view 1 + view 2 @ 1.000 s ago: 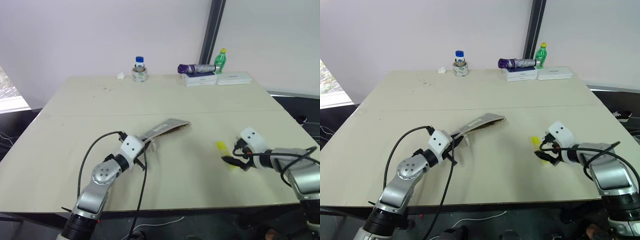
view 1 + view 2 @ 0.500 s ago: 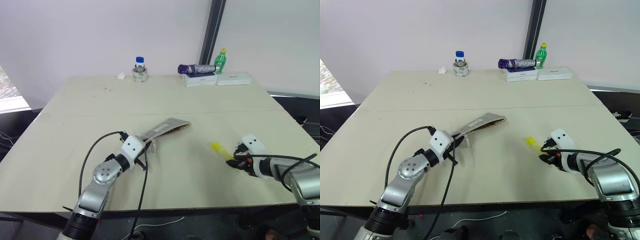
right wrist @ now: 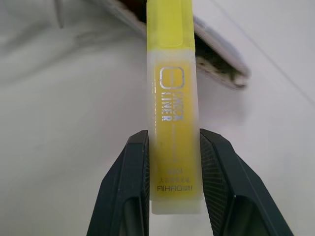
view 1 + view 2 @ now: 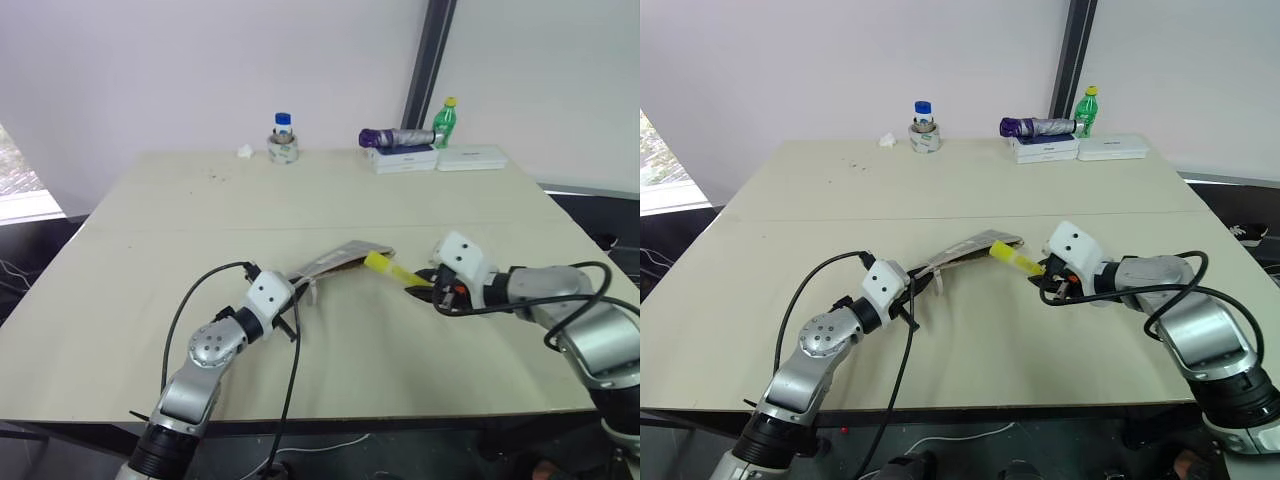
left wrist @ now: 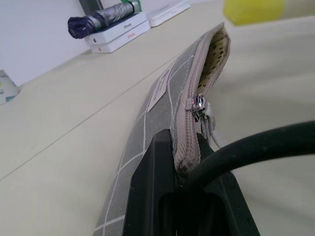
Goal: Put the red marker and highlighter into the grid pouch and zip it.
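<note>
1. At the middle of the table (image 4: 150,260), the grid pouch (image 4: 335,261) lies lifted at its near end, grey fabric with white lines, its far end gaping open toward the right arm.
2. The left gripper (image 4: 293,299) is clamped tight on the pouch's near end; in the left wrist view the black fingers (image 5: 155,182) pinch the zipper seam, and the zipper pull (image 5: 199,105) sits just past them.
3. Look inside that mouth: a pale dotted lining shows, and what lies deeper in cannot be made out. No telling from here whether the red marker is in there.
4. Here's the right gripper (image 4: 418,291), closed on the highlighter (image 4: 388,268), holding it by its back end, with the bright yellow cap end poking out ahead.
5. The cap end is right at the pouch's open mouth; in the right wrist view the highlighter's (image 3: 172,98) tip overlaps the opening, though whether it is inside or just above is hard to say.
6. Both fingers (image 3: 125,187) press its clear barrel on either side, printed lettering facing the camera.
7. Along the far edge: a small jar with a blue lid (image 4: 282,140), a folded purple umbrella (image 4: 395,137) lying on a white box (image 4: 404,159), a green bottle (image 4: 443,122) and a second white box (image 4: 472,157).
</note>
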